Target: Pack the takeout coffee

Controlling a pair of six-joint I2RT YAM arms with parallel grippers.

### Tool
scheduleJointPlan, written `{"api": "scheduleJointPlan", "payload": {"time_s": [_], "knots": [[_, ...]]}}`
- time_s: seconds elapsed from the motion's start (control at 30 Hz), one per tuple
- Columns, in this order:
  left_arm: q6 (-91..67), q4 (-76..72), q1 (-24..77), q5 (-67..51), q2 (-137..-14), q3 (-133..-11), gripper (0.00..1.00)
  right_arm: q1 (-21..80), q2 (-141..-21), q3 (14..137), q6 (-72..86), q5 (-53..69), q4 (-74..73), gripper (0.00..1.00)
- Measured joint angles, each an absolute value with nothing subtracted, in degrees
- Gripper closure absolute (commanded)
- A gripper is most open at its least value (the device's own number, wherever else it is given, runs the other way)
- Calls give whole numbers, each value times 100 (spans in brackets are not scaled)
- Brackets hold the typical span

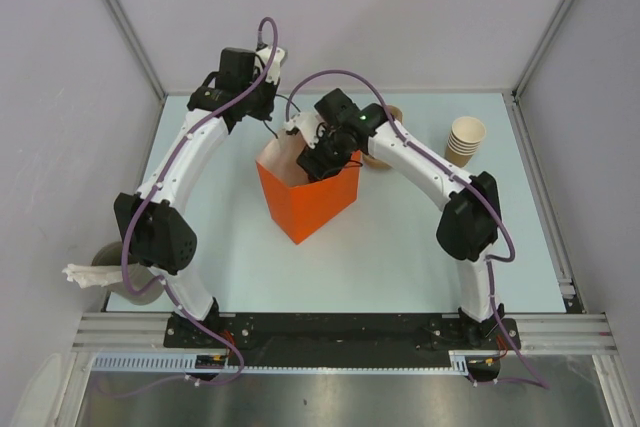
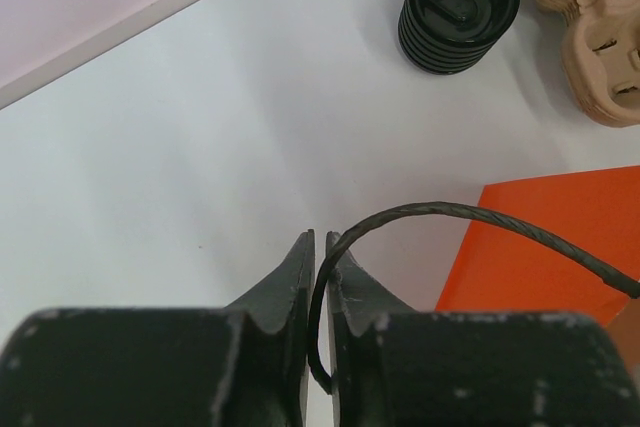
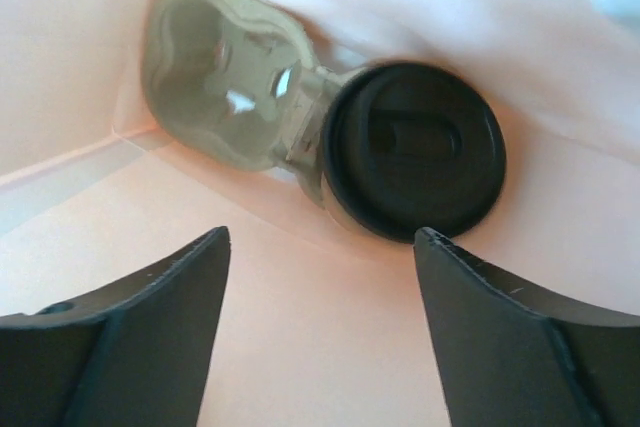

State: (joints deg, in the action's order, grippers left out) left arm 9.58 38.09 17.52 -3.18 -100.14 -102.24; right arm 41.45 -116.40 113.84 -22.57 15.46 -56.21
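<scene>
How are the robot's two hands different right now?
The left gripper is pinched nearly shut on the black cord handle; the right gripper stands wide open, holding nothing. The left gripper is outside the orange bag, over the table; the right gripper is inside it, above the lidded cup. Both have two dark fingers.

Both arms (image 1: 188, 155) are white with black joint housings (image 1: 157, 232) and purple cables (image 1: 335, 74).
</scene>
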Motion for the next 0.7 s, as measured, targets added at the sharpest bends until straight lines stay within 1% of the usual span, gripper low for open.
{"api": "scheduleJointPlan", "payload": {"time_s": [0.03,0.1,0.13,0.17,0.23,0.3,0.33,0.43,0.5,0.6,0.67,0.7], "knots": [[958,3811,1752,-318,-10014,-10224,85,4145,-11592,11384,-2252,1542,-5586,12],[958,3813,1752,-318,-10014,-10224,82,4145,-11493,11384,-2250,1529,-5511,9],[961,3817,1752,-318,-10016,-10224,80,4143,-11428,11384,-2248,1520,-5468,5],[965,3824,1752,-320,-10016,-10224,76,4143,-11356,11384,-2250,1511,-5422,4],[972,3826,1752,-325,-10018,-10224,72,4139,-11196,11384,-2233,1485,-5330,2],[978,3830,1752,-338,-10018,-10224,69,4128,-11002,11384,-2206,1481,-5234,1],[980,3830,1752,-340,-10018,-10224,66,4121,-10908,11384,-2202,1481,-5186,0],[1009,3830,1752,-344,-10018,-10224,61,4115,-10645,11384,-2161,1483,-5072,0],[1007,3833,1752,-351,-10018,-10224,58,4112,-10490,11384,-2145,1487,-5009,0],[1007,3830,1752,-366,-10018,-10226,45,4112,-10355,11384,-2141,1500,-4930,0],[1033,3830,1752,-368,-10018,-10226,41,4110,-10298,11384,-2137,1505,-4893,0],[1037,3833,1752,-375,-10018,-10226,38,4110,-10267,11384,-2132,1507,-4890,0]]}}
